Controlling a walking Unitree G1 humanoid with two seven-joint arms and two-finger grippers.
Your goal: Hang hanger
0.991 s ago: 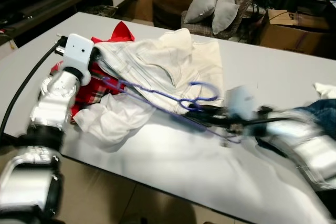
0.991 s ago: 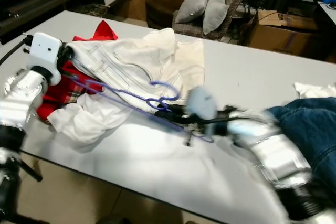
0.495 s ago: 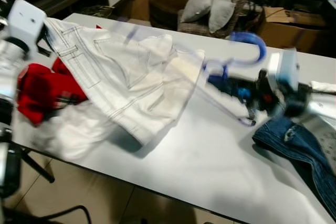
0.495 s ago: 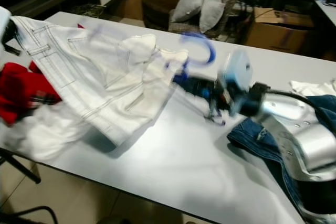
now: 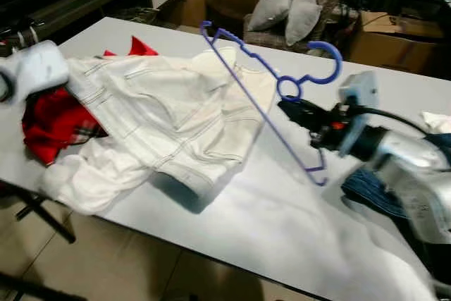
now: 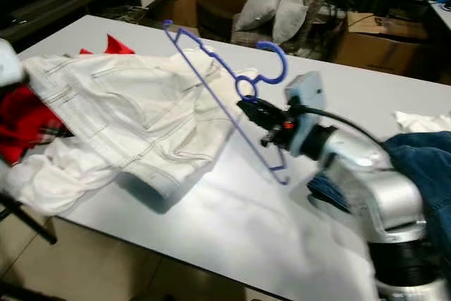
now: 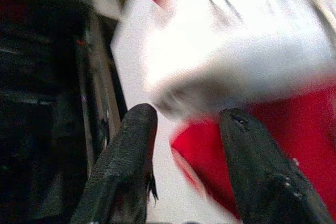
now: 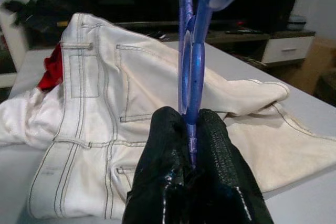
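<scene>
We are holding the blue plastic hanger (image 5: 271,96) lifted clear of the tabletop (image 5: 296,223), with our right end effector (image 8: 190,129) pinched tight on its thin frame just below the hook, the 2 black fingers (image 8: 170,145) pressing the plastic between them. The pickup looks done to us; the hanging itself is not, and we are seeing no rail or rod to aim for, so getting the white jeans onto the hanger seems to be what is left.

The hanger is a slim, glossy wire-like outline with a rounded hook at the top and a notched shoulder, tilting up over the white jeans (image 5: 162,114). Those jeans are lying crumpled in soft folds, heavy cotton with dark contrast stitching and patch pockets. Beneath them we are seeing a red plaid garment (image 5: 56,121), and blue denim (image 6: 423,167) is bunching at the right edge.

Our left end effector (image 7: 184,129) is hovering over the red cloth with its ribbed fingers parted and nothing between them.
</scene>
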